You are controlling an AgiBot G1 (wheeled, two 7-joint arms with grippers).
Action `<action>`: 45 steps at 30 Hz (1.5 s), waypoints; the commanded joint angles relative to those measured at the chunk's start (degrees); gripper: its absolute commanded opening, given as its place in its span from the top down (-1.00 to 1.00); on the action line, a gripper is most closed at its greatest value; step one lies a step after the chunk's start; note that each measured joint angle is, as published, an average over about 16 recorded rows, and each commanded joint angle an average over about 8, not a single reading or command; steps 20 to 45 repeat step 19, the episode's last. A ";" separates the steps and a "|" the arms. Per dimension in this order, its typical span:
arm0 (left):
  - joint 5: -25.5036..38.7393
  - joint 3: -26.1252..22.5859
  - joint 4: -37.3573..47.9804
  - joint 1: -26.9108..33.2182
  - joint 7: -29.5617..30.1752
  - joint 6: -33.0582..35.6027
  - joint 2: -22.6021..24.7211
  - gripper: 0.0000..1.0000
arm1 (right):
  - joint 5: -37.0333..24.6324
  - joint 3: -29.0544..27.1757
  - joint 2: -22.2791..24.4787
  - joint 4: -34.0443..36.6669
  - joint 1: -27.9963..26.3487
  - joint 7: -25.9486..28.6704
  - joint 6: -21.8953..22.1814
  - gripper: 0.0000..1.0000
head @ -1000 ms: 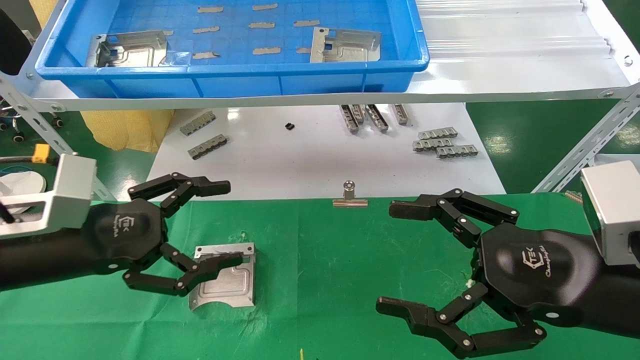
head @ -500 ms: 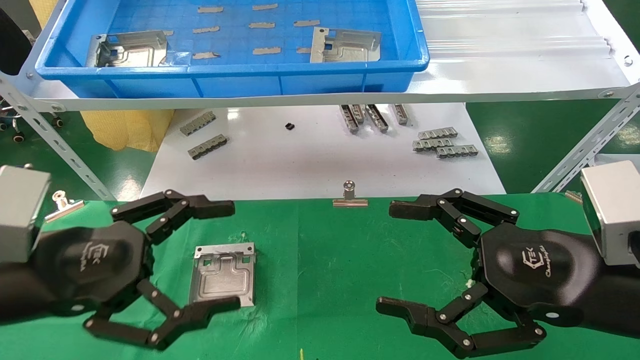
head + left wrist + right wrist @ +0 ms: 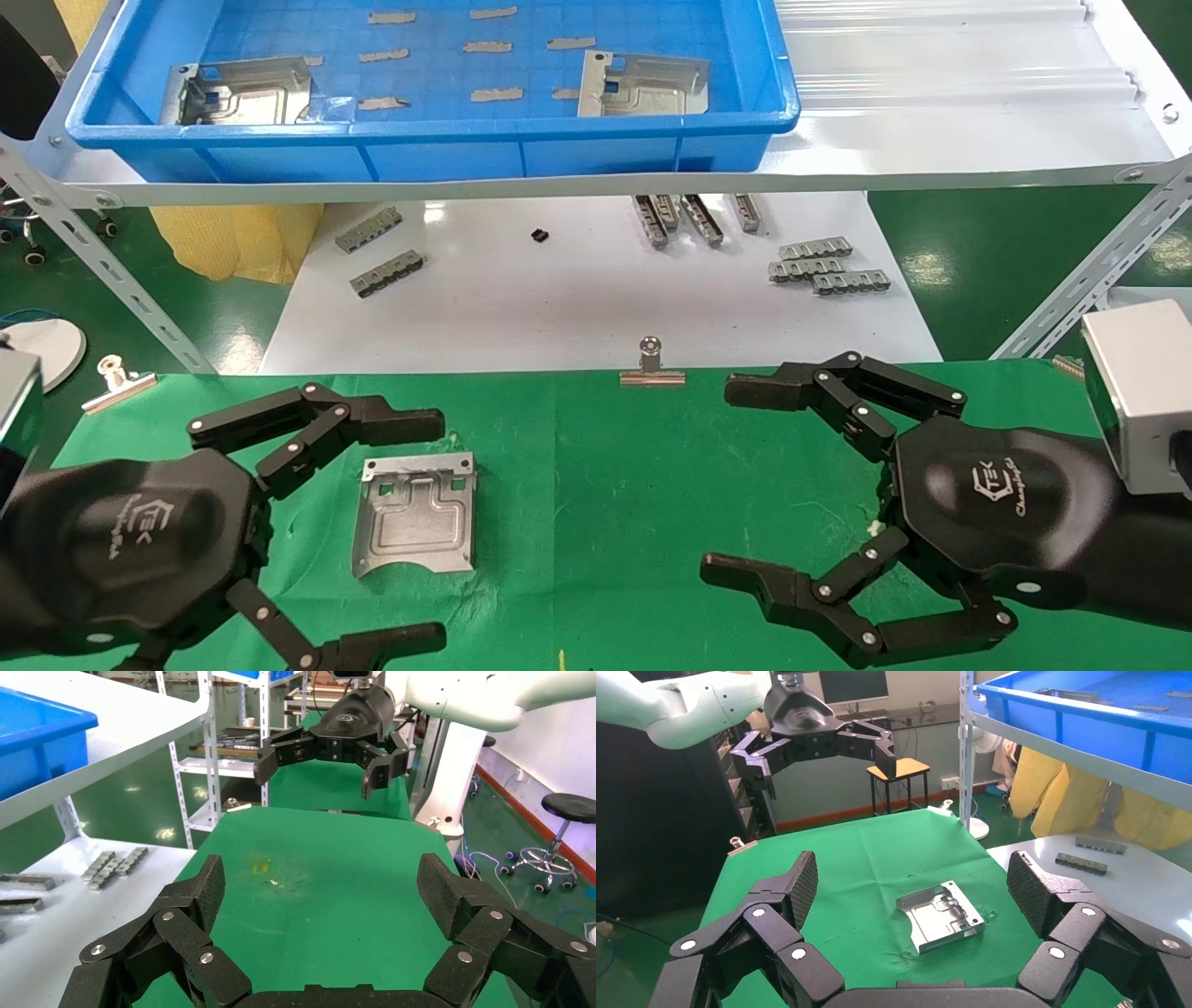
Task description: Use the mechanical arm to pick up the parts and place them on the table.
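One silver stamped part point(image 3: 416, 520) lies flat on the green table point(image 3: 605, 466), free of both grippers; it also shows in the right wrist view point(image 3: 940, 915). My left gripper point(image 3: 424, 533) is open and empty, raised just left of that part. My right gripper point(image 3: 731, 480) is open and empty over the right of the green cloth. Two more parts lie in the blue tray point(image 3: 428, 140) on the upper shelf, one at its left point(image 3: 240, 90) and one at its right point(image 3: 643, 86). In the left wrist view my own gripper point(image 3: 320, 892) frames bare cloth, with the right gripper point(image 3: 325, 762) beyond.
Small grey slotted strips point(image 3: 824, 263) lie on the white tabletop point(image 3: 559, 298) behind the green cloth. Silver binder clips sit at the cloth's back edge point(image 3: 652, 366) and far left point(image 3: 116, 380). Metal shelf legs point(image 3: 1085, 270) slant at both sides.
My left gripper stayed open, drew back toward me and to the left, and rose. The part stays flat on the green cloth. The right arm has not moved.
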State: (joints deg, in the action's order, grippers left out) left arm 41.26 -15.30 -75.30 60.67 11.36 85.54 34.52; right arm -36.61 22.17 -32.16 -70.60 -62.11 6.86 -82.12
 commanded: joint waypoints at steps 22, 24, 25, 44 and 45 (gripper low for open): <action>0.49 -0.62 1.52 0.77 -0.59 0.10 0.43 -1.00 | 0.00 0.00 0.00 0.00 0.00 0.00 0.00 -1.00; 0.49 -0.62 1.52 0.77 -0.59 0.10 0.43 -1.00 | 0.00 0.00 0.00 0.00 0.00 0.00 0.00 -1.00; 0.49 -0.62 1.52 0.77 -0.59 0.10 0.43 -1.00 | 0.00 0.00 0.00 0.00 0.00 0.00 0.00 -1.00; 0.49 -0.62 1.52 0.77 -0.59 0.10 0.43 -1.00 | 0.00 0.00 0.00 0.00 0.00 0.00 0.00 -1.00; 0.49 -0.62 1.52 0.77 -0.59 0.10 0.43 -1.00 | 0.00 0.00 0.00 0.00 0.00 0.00 0.00 -1.00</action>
